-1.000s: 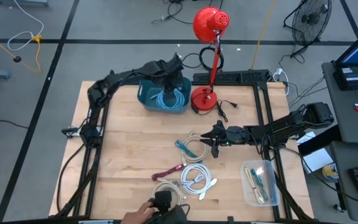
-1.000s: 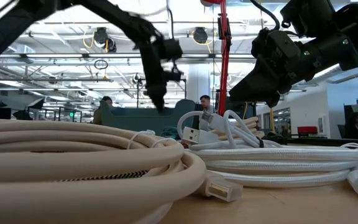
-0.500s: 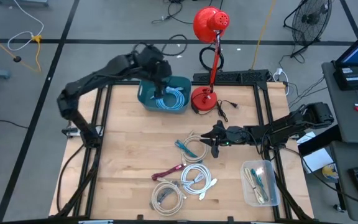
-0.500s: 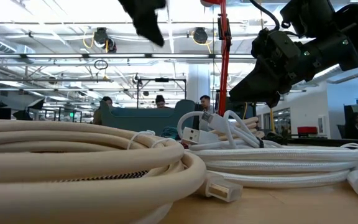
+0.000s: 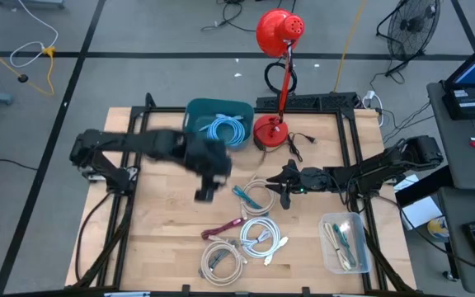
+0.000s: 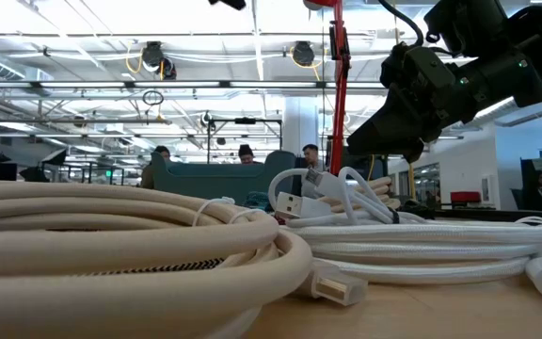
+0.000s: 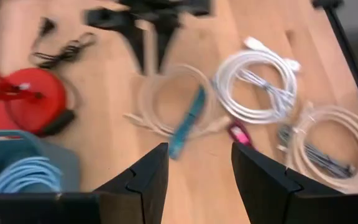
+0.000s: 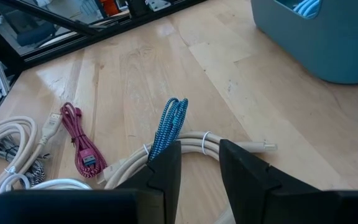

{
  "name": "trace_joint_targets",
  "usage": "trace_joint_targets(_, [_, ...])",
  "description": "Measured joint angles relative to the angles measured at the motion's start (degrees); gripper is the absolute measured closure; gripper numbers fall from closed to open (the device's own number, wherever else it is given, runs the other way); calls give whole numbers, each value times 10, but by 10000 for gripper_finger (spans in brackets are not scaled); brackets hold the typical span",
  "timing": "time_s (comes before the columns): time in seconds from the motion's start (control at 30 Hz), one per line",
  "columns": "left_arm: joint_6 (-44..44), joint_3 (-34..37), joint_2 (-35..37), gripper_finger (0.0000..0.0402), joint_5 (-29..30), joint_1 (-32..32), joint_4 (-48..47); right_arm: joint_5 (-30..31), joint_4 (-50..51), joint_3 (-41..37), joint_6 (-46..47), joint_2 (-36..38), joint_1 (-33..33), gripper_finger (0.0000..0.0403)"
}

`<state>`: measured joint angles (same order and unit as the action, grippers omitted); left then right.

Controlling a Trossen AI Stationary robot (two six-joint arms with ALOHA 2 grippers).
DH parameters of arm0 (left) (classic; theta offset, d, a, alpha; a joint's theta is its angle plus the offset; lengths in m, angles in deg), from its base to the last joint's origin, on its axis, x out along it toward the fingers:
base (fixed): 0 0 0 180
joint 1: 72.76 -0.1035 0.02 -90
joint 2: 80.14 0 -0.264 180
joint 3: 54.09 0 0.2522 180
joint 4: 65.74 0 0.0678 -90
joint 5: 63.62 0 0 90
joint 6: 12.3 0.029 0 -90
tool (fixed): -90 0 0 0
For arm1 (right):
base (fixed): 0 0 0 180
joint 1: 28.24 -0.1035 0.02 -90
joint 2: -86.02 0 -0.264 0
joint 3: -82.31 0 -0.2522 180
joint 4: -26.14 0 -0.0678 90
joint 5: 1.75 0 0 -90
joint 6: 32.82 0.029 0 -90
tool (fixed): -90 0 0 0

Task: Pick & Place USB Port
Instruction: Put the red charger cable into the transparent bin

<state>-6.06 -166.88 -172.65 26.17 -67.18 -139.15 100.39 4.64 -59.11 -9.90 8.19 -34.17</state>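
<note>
Several coiled USB cables lie flat on the wooden table: a beige coil [image 5: 256,196] with a blue braided cable [image 5: 242,195] across it, a white coil [image 5: 261,233], a cream coil [image 5: 221,259] and a magenta cable [image 5: 221,228]. A light-blue cable [image 5: 223,129] lies inside the teal bin [image 5: 195,111]. My left gripper [image 5: 203,193] hangs open in the air left of the beige coil [image 7: 166,99]. My right gripper [image 5: 284,196] hovers open over the beige coil [image 8: 229,144] and the blue cable [image 8: 169,124].
A red desk lamp stands with its base [image 5: 270,130] beside the teal bin at the far edge. A clear tray [image 5: 343,241] with cables sits at the near right corner. Bare wood lies on the table's left half [image 5: 155,223]. People stand in the room behind.
My left arm has risen from over the teal bin at the far edge and swung toward the table's middle, now left of the beige coil. A person's hand at the near edge by the cream coil has withdrawn. The light-blue cable stays in the bin.
</note>
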Motion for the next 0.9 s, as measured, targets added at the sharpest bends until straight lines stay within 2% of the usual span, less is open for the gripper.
trace_joint_targets(0.3, [-125, 117, 1, 222, 96, 157, 40, 0, 0, 0, 0, 0, 0, 303])
trace_joint_targets(0.53, [-218, 249, 1, 222, 181, 211, 150, 0, 0, 0, 2, 0, 0, 303])
trace_joint_targets(0.67, [-284, 315, 1, 222, 178, 212, 250, 0, -1, 0, 2, 0, 0, 303])
trace_joint_targets(0.77, [-328, 350, 1, 222, 153, 207, 303, 0, -1, 0, 2, 0, 0, 303])
trace_joint_targets(0.9, [-332, 371, 0, 222, 149, 214, 338, 0, -1, 0, 2, 0, 4, 303])
